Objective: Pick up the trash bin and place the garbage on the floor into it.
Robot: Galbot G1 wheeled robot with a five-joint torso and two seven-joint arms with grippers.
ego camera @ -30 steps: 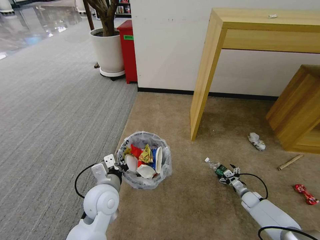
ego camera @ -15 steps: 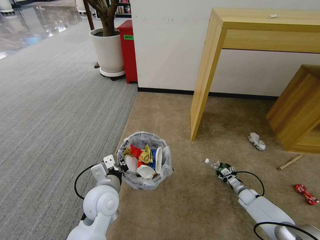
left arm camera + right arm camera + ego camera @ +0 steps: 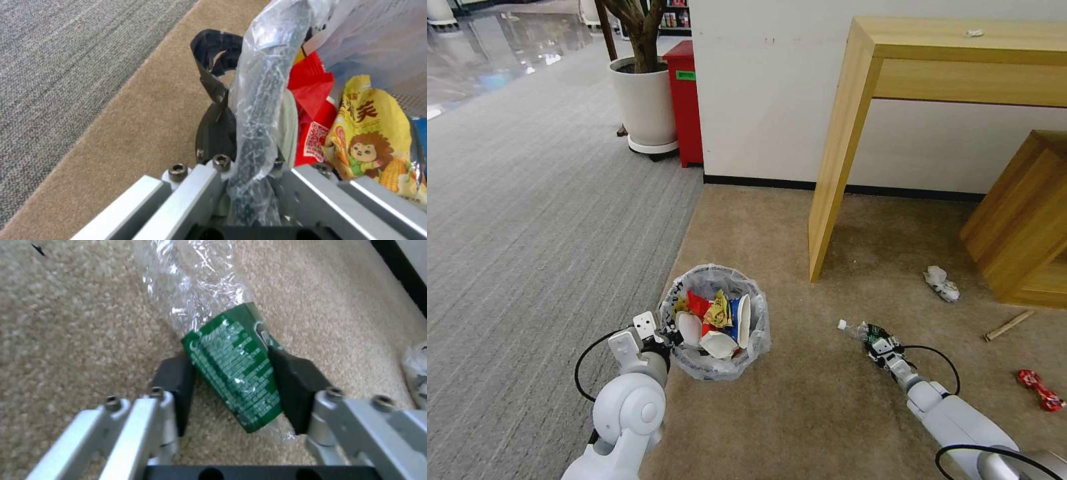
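Left gripper (image 3: 662, 338) clamped on trash bin (image 3: 718, 321) rim, lower centre, part-filled; right gripper (image 3: 231, 386) pinching bottle (image 3: 222, 350). Left on floor (image 3: 827, 413), right: tissue (image 3: 941, 283), stick (image 3: 1008, 324), red wrapper (image 3: 1040, 389).

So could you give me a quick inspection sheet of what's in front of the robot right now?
Surface: beige floor, grey carpet beside it.
Job's things: bin holds wrappers; bottle, tissue, stick, red wrapper lie on the floor.
Clutter: nothing seen beyond the litter.
Tools: left tool shut on the bin's rim; right tool around the bottle's green label.
Cables: black loops at both wrists.
Surroundings: wooden desk, plant pot, red box.
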